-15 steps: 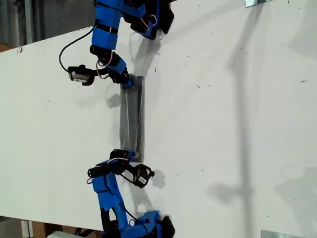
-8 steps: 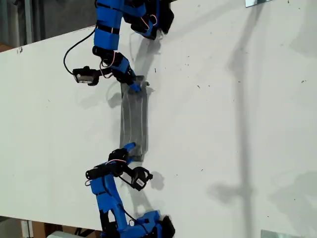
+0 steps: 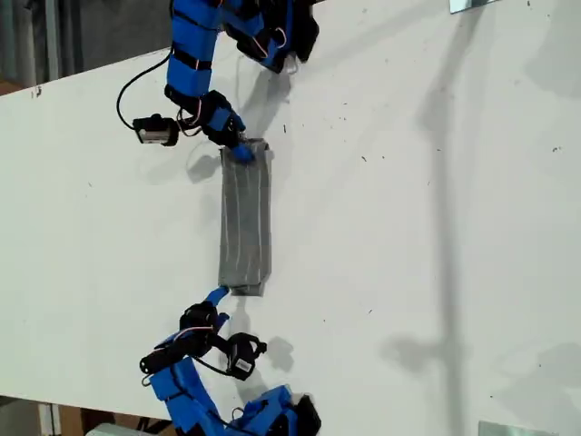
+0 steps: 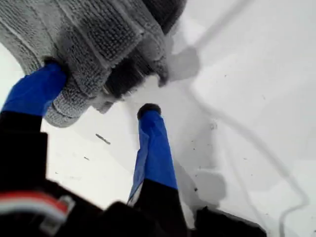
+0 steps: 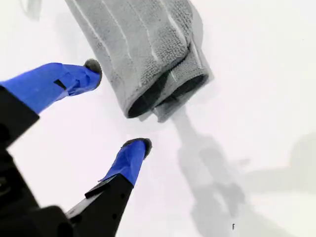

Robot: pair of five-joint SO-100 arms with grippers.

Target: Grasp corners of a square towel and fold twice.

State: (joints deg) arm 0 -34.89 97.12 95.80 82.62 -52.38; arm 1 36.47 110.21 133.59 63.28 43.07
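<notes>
A white desk (image 3: pixel 408 182) fills the exterior view, seen from above. Toward the exterior view's left stand two blue and black robot arms, one coming in from the top edge and one from the bottom edge. A black cable (image 3: pixel 136 86) loops out from the upper arm. My second tool (image 3: pixel 216 295), on the lower arm, points up at the lower end of the towel (image 3: pixel 245 218). Its jaws are apart and hold nothing. In the second wrist view, my second tool (image 5: pixel 116 105) sits just short of the towel (image 5: pixel 138 39), with bare desk between its two blue fingers and the cloth. That view shows the towel's end as stacked grey layers with a rounded fold. My first tool (image 3: pixel 241 153), on the upper arm, rests at the towel's upper end. In the first wrist view, the jaws of my first tool (image 4: pixel 98 89) are apart and not clamped. One finger presses against the edge of the towel (image 4: pixel 98 29); the other stands clear on the bare desk. The towel itself lies flat on the desk between the two tools. It is folded into a long narrow grey strip with thin pale stripes along its length, running from top to bottom of the exterior view. At the exterior view's right the desk is bare white, with faint long shadows.
</notes>
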